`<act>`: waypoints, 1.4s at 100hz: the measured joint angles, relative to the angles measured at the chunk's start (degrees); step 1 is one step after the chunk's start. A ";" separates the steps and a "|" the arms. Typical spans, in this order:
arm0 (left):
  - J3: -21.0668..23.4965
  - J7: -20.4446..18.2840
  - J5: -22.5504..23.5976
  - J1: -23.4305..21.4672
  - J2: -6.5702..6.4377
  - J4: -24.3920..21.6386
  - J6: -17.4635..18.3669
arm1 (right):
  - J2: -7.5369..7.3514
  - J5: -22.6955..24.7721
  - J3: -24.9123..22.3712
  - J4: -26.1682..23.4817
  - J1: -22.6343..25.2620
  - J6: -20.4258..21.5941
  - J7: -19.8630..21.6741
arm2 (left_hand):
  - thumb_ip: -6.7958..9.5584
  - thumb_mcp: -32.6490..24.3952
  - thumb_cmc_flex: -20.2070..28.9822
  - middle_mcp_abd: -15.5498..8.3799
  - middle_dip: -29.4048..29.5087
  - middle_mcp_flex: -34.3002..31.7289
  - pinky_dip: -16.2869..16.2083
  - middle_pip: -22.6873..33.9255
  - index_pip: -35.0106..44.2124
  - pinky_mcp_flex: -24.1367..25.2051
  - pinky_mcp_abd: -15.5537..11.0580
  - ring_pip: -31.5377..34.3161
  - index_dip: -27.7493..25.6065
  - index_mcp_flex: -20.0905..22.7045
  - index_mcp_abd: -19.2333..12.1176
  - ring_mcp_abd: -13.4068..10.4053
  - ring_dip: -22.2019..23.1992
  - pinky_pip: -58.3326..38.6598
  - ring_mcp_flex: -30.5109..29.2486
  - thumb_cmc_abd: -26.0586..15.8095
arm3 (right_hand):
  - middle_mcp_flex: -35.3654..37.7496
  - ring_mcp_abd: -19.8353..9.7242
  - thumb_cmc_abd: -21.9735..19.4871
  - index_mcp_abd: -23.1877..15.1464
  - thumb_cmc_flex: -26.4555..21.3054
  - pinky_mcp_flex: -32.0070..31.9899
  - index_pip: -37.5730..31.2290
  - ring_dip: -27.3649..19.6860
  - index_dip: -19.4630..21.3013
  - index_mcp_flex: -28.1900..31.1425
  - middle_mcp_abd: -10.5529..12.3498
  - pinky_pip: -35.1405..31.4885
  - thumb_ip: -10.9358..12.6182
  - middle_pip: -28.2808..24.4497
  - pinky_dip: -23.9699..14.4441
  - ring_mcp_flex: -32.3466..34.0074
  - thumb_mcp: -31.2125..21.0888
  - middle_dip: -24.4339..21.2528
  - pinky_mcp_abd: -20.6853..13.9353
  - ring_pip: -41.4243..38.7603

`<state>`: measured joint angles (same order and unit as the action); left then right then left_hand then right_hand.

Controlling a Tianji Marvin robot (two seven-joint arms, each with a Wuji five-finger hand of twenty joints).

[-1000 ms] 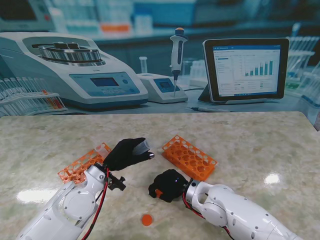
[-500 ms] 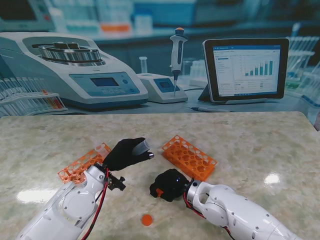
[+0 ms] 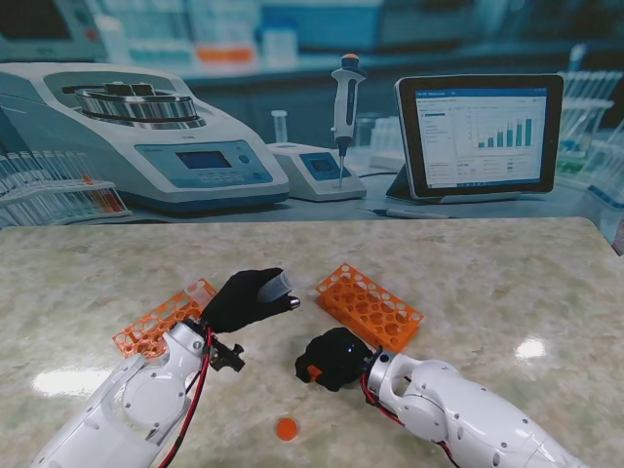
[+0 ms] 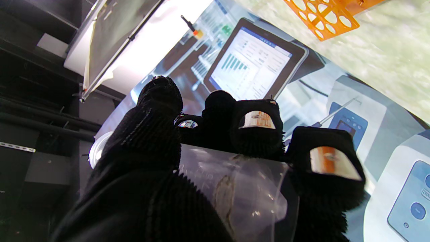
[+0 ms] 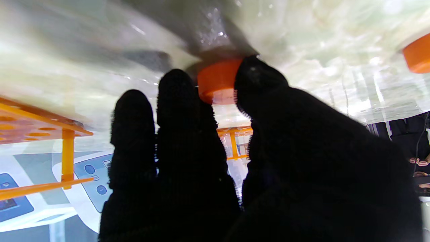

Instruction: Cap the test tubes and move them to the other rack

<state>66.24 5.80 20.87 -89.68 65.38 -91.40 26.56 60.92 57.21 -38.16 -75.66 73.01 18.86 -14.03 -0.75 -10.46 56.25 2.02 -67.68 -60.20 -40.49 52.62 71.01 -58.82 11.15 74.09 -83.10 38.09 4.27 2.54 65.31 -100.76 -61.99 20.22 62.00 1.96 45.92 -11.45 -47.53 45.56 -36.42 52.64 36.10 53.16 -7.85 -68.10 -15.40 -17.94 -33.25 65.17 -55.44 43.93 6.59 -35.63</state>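
1. The left hand (image 3: pixel 249 298) is lifted off the marble table (image 3: pixel 487 263), its black-gloved fingers (image 4: pixel 158 111) wrapped tight around a clear test tube (image 3: pixel 277 285); the tube's open mouth sticks out past the fingers, tilted up and away from me.
2. In the left wrist view the tube (image 4: pixel 235 191) lies across the palm, pinned between thumb and fingers.
3. The right hand (image 3: pixel 331 359) sits low on the table near its middle, fingers pinched on an orange cap (image 5: pixel 217 80); the right wrist view shows the cap pressed against the table top between thumb and fingertip.
4. 1 orange rack (image 3: pixel 370 307) stands just beyond the right hand, toward the far edge.
5. A 2nd orange rack (image 3: pixel 156 322) lies to the left, partly hidden behind the left arm.
6. A loose orange cap (image 3: pixel 286 428) rests near the table's near edge, between the 2 arms.
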 measured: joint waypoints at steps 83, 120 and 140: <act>0.05 0.08 0.00 0.03 0.00 0.05 0.05 | 0.22 0.85 -2.11 -0.06 1.03 -0.10 -2.49 | 0.01 0.00 0.00 0.00 0.00 0.00 0.01 0.00 0.00 0.00 0.00 -0.01 -0.01 0.00 0.00 0.00 0.00 0.00 0.00 0.00 | 0.60 0.31 0.95 -0.02 -0.03 0.00 0.65 -0.03 2.07 1.39 -0.35 -0.71 -0.02 0.00 3.57 0.60 -0.73 -0.16 0.58 -0.50; 0.09 0.07 0.00 0.02 0.00 0.05 0.08 | 0.19 2.10 -5.08 -2.37 2.84 -0.10 -2.65 | 0.01 0.00 0.00 0.00 0.00 0.00 0.01 0.00 0.00 0.00 0.00 -0.02 -0.01 0.00 0.00 0.00 0.00 0.00 0.00 0.00 | 0.64 0.31 0.95 -0.04 -0.03 0.00 0.70 -0.04 2.15 2.00 -0.39 -1.37 -0.02 0.00 4.29 0.66 -0.74 -0.18 0.61 -1.29; 0.09 0.10 0.04 0.02 0.01 0.05 0.11 | 0.10 2.79 -7.14 -4.50 4.33 -0.05 -2.64 | 0.01 0.00 0.00 0.00 0.00 0.00 0.01 0.00 0.00 0.00 0.00 -0.02 -0.02 0.00 0.00 0.00 0.00 0.00 0.00 0.00 | 0.65 0.31 0.96 -0.10 -0.03 0.00 0.70 -0.04 2.18 2.36 -0.39 -1.41 -0.03 0.00 4.34 0.66 -0.74 -0.18 0.62 -1.29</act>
<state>66.32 5.90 20.91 -89.67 65.39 -91.35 26.67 61.03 60.00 -45.30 -80.16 77.34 18.81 -16.67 -0.75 -10.46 56.25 2.02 -67.68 -60.20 -40.48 52.62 71.01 -58.82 11.15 74.08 -83.12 38.09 4.27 2.54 65.31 -100.76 -61.99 20.22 62.66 2.27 46.88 -11.54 -47.56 45.56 -35.72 52.60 38.27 55.52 -8.24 -69.51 -15.42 -17.94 -28.91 65.83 -56.18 43.75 7.21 -36.91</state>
